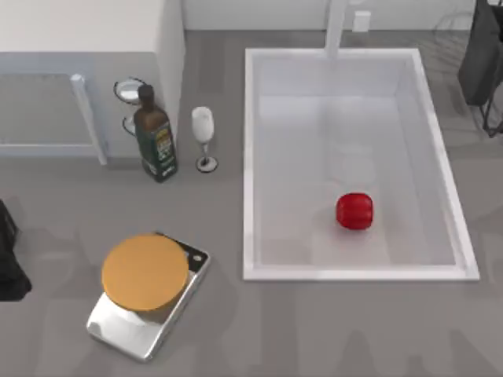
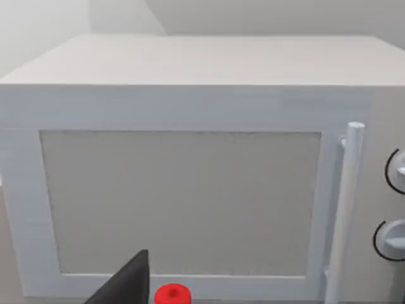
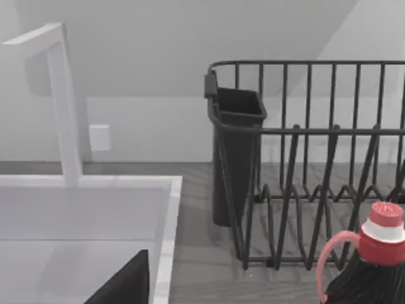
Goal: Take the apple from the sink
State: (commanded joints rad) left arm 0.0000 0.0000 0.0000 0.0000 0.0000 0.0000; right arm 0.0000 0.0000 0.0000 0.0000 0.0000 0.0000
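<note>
The apple (image 1: 354, 211) is glossy red and rests on the pale floor of the sink (image 1: 250, 157), toward its front part. Nothing touches it. The sink is a large white basin with a thick rim, right of the table's middle. My left arm (image 1: 9, 259) is a dark shape parked at the table's left edge, far from the sink. A dark part of my left gripper (image 2: 126, 286) faces a white microwave. A dark part of my right gripper (image 3: 130, 282) sits clear of the sink, away from the faucet (image 3: 63, 101).
Left of the sink stand a dark oil bottle (image 1: 156, 137), a wine glass (image 1: 203, 137) and a kitchen scale (image 1: 146, 294) with an orange disc. The microwave (image 1: 86, 63) fills the back left. A black dish rack (image 1: 483, 59) and a red-capped dark bottle (image 3: 373, 259) sit at the back right.
</note>
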